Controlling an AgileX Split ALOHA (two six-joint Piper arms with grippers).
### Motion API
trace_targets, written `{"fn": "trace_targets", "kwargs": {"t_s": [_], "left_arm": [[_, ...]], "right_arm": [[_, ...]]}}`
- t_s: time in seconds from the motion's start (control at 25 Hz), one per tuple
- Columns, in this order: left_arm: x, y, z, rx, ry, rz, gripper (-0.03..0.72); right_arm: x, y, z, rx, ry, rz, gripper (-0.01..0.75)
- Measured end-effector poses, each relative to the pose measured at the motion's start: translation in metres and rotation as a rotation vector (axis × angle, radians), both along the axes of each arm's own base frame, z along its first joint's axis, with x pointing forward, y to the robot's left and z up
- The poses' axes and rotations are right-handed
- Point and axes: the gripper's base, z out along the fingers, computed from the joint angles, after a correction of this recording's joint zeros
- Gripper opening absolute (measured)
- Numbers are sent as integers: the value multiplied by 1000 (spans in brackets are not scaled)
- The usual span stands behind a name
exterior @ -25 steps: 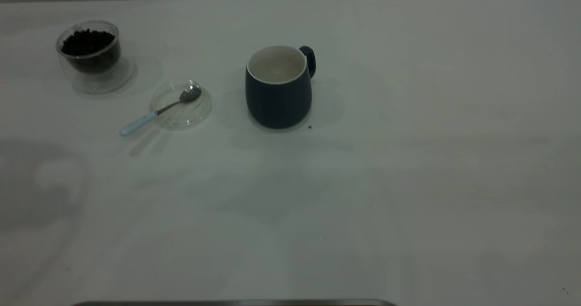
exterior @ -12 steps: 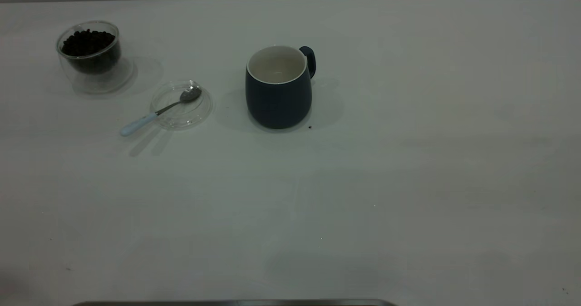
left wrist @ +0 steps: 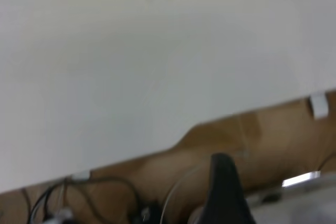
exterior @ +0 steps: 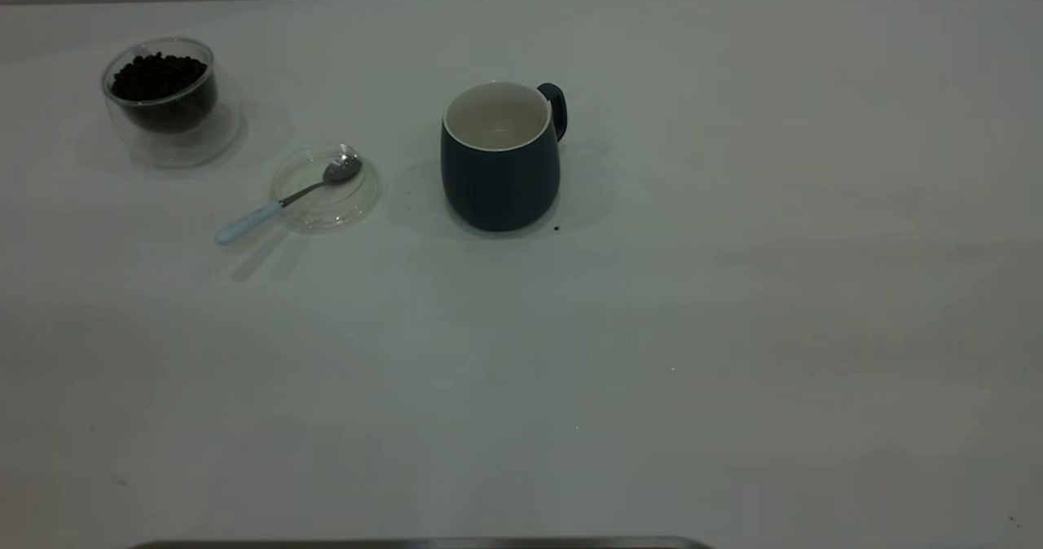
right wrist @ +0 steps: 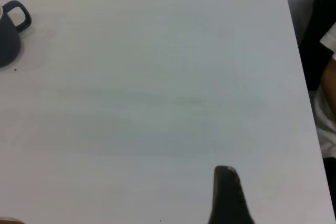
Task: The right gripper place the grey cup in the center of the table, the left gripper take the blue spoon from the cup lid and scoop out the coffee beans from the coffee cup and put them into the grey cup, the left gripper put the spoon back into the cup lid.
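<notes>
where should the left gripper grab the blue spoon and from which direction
Grip the blue spoon by its pale handle, which sticks out past the rim of the cup lid toward the table's near-left side. Probably come from above, fingers closing across the handle's width: it lies raised off the table, while the metal bowl rests inside the lid.

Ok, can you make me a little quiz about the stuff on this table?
1. True or false: the spoon has its bowl on the lid.
2. What fills the glass cup? A) water B) beans C) sugar
3. Fill in: the mug stands upright with its handle toward the ____ edge of the table.

Key: 1 true; 2 B; 3 right.
</notes>
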Motion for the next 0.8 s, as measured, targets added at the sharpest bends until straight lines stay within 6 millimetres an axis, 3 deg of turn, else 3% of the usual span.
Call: {"fn": "trace_targets", "kwargs": {"t_s": [0.16, 0.36, 0.56, 0.8], "left_arm": [[-10, 1, -3, 3, -25, 6, 592], [-21, 7, -24, 43, -81, 60, 592], [-40, 16, -26, 57, -229, 186, 592], [-41, 21, -26, 98, -241, 226, 592]], "right_arm": [[0, 0, 0, 0, 0, 0, 462], [0, 0, 0, 0, 0, 0, 462], [0, 0, 0, 0, 0, 0, 462], [0, 0, 0, 0, 0, 0, 462]]}}
